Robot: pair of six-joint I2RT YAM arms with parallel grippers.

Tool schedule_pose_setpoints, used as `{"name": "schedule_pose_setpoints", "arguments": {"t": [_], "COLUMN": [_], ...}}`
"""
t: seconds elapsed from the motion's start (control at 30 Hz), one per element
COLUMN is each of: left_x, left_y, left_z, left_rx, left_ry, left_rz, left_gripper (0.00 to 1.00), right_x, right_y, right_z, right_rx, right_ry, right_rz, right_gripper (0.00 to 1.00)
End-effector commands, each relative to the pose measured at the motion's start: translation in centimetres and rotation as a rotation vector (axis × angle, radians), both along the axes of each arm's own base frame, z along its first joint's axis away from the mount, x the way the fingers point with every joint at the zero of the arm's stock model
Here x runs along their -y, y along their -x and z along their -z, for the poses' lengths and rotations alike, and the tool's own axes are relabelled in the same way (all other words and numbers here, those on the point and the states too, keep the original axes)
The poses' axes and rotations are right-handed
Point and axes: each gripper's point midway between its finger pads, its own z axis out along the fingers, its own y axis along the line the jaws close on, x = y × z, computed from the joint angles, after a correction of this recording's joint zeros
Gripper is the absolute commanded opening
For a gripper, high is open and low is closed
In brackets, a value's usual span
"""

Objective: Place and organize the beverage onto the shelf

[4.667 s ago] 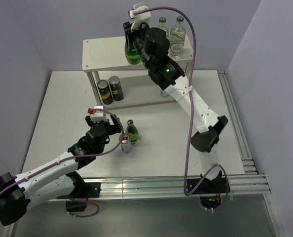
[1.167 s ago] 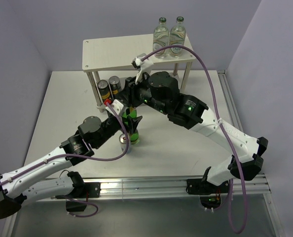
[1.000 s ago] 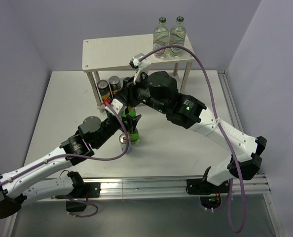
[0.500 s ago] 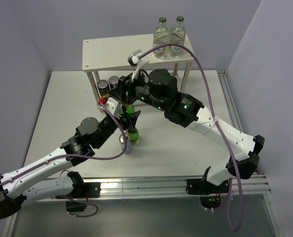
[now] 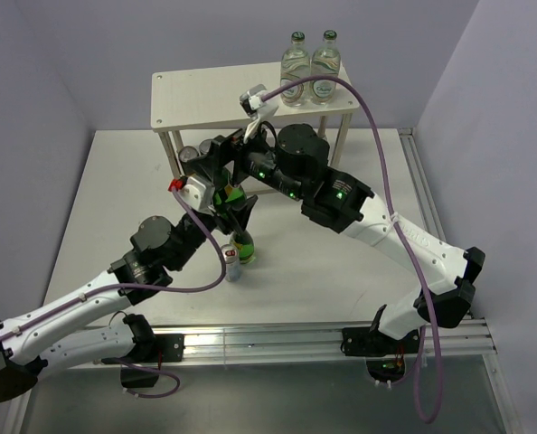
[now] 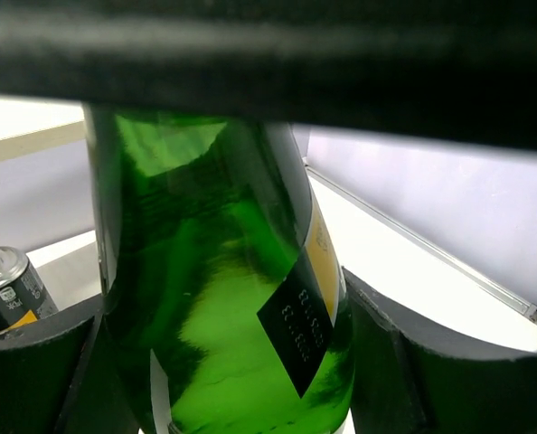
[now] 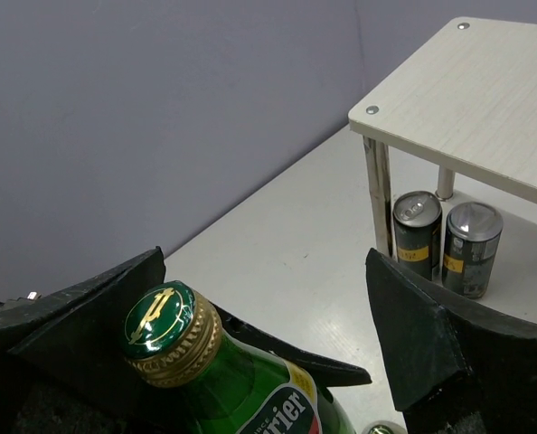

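A green glass bottle (image 6: 214, 298) with a yellow label hangs above the table, and my left gripper (image 5: 228, 203) is shut on its body. Its gold-and-green cap (image 7: 160, 330) shows between the wide-apart fingers of my right gripper (image 7: 264, 271), which is open and grips nothing. A second green bottle (image 5: 242, 246) stands on the table just below. The shelf (image 5: 205, 95) stands at the back with two clear bottles (image 5: 311, 59) on its top board. Two cans (image 7: 442, 237) stand on its lower board.
A small silver can (image 5: 231, 262) with a red mark stands on the table beside the second green bottle. Both grippers meet just right of the shelf's left legs. The purple walls close in behind and to both sides.
My right gripper has opened and let go of the bottle's neck. The left gripper has closed on the bottle and has risen toward the shelf.
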Motion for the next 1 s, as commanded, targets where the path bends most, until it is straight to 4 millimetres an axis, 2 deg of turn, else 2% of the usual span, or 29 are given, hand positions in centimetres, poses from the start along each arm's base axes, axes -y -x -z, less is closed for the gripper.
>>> {"name": "schedule_pose_setpoints", "arguments": {"t": [0.0,0.2,0.43,0.63,0.8,0.87,0.9,0.97], "left_x": [0.2,0.2,-0.3,0.0,0.0,0.0,-0.1,-0.1], "left_y": [-1.7,-2.2,-2.8,-3.3,-3.3,-3.2,-3.2,-3.2], "left_z": [4.4,4.9,5.2,6.2,6.3,6.3,6.2,6.3], "left_rx": [-0.075,-0.082,-0.088,-0.104,-0.107,-0.108,-0.107,-0.110], "left_ry": [-0.137,-0.153,-0.166,-0.184,-0.175,-0.173,-0.169,-0.175], "left_rz": [-0.060,-0.076,-0.100,-0.105,-0.104,-0.100,-0.100,-0.103], "left_gripper": [0.00,0.00,0.00,0.00,0.00,0.00,0.00,0.00], "right_x": [-1.3,0.0,0.9,3.1,4.1,3.3,3.6,2.6], "right_y": [6.3,7.6,9.4,10.9,9.8,9.4,9.5,8.9], "right_z": [-5.4,-7.6,-8.4,-10.7,-14.0,-14.3,-15.7,-15.4], "right_rx": [0.083,0.154,0.134,0.158,0.215,0.222,0.234,0.226], "right_ry": [-0.170,-0.201,-0.203,-0.260,-0.340,-0.336,-0.359,-0.334], "right_rz": [-0.213,-0.245,-0.310,-0.325,-0.250,-0.247,-0.241,-0.243], "right_gripper": [1.00,1.00,1.00,1.00,1.00,1.00,1.00,1.00]}}
